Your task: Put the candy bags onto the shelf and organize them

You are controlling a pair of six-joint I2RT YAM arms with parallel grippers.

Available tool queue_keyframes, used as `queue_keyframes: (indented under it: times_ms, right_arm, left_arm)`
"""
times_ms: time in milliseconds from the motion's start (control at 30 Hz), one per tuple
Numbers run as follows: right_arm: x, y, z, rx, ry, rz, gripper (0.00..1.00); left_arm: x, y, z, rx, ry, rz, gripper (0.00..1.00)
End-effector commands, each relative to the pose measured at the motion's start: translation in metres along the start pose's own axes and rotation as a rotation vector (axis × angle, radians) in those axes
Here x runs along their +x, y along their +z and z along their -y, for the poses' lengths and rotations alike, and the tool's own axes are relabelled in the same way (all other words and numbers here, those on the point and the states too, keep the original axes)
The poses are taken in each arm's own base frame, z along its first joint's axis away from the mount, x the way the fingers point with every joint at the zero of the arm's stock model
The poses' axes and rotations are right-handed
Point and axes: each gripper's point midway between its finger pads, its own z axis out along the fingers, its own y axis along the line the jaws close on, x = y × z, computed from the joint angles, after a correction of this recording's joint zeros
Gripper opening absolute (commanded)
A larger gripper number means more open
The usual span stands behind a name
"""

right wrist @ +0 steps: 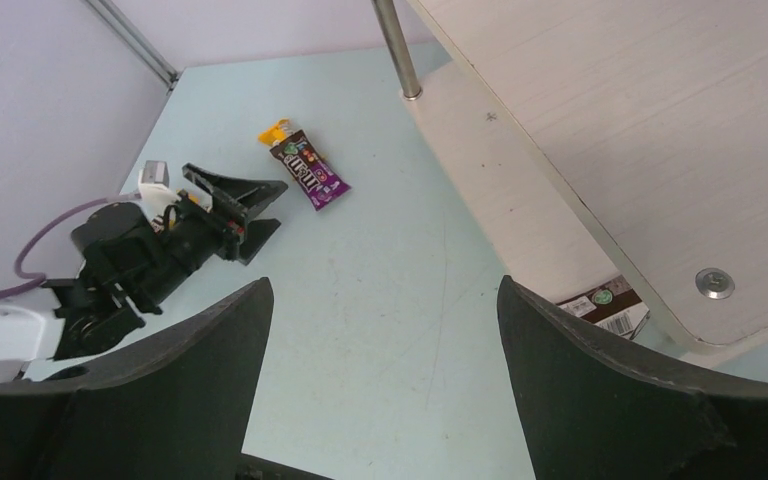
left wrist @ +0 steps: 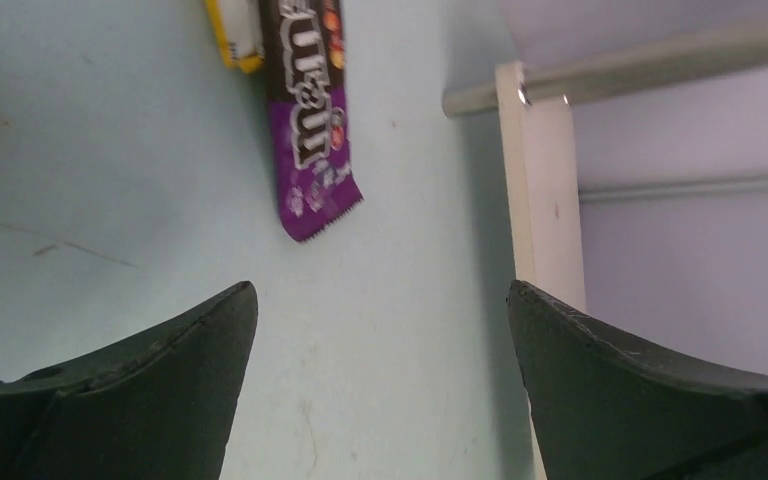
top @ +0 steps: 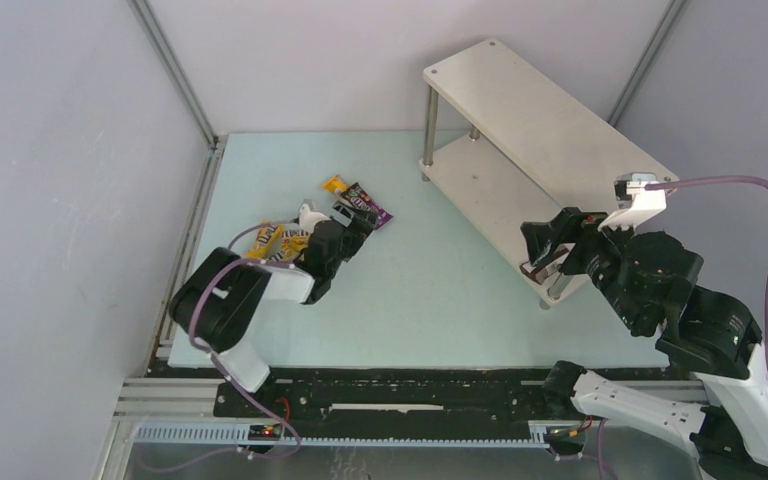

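Both grippers are wide open, nothing held.

Right gripper is at the shelf's near end, above top-board level. Its fingers point away from the shelf, over the table. The brown packet lies flat on the lower board at that near end, tucked under the top board. It is off to the side of the right finger, not between the jaws.

Left gripper is well away from the shelf, low over the table and pointing toward it. The purple packet lies flat on the table just ahead of its fingertips, out of the jaws, between gripper and shelf. A yellow packet touches the purple one's end away from the shelf. Two more yellow packets lie on the far side of the left gripper from the shelf, partly hidden by the arm. Top board has no packets on the part in view.
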Motion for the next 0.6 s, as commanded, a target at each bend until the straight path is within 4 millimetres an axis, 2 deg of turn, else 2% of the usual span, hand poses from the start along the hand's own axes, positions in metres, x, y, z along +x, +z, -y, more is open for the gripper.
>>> queue_keyframes:
  times_ms: [0, 133, 200, 300, 567]
  right_arm:
    - [0.002, 0.002, -0.001, 0.001, -0.013, -0.01, 0.91]
    - [0.002, 0.0, -0.001, -0.008, -0.004, -0.011, 0.91]
    - [0.001, 0.0, -0.001, -0.008, -0.004, -0.007, 0.91]
    - [0.0, 0.0, -0.001, -0.008, -0.007, -0.004, 0.91]
    - [-0.002, 0.0, -0.002, -0.01, -0.004, -0.001, 0.9]
  left_arm:
    - [-0.028, 0.033, 0.01, 0.031, -0.225, 0.13, 0.99]
    - [-0.025, 0.056, 0.013, 0.062, -0.34, 0.101, 0.93]
    - [-0.027, 0.063, 0.005, 0.046, -0.378, 0.118, 0.92]
    - [-0.028, 0.073, -0.002, 0.03, -0.426, 0.131, 0.9]
    - [-0.027, 0.085, -0.022, -0.087, -0.413, 0.147, 0.86]
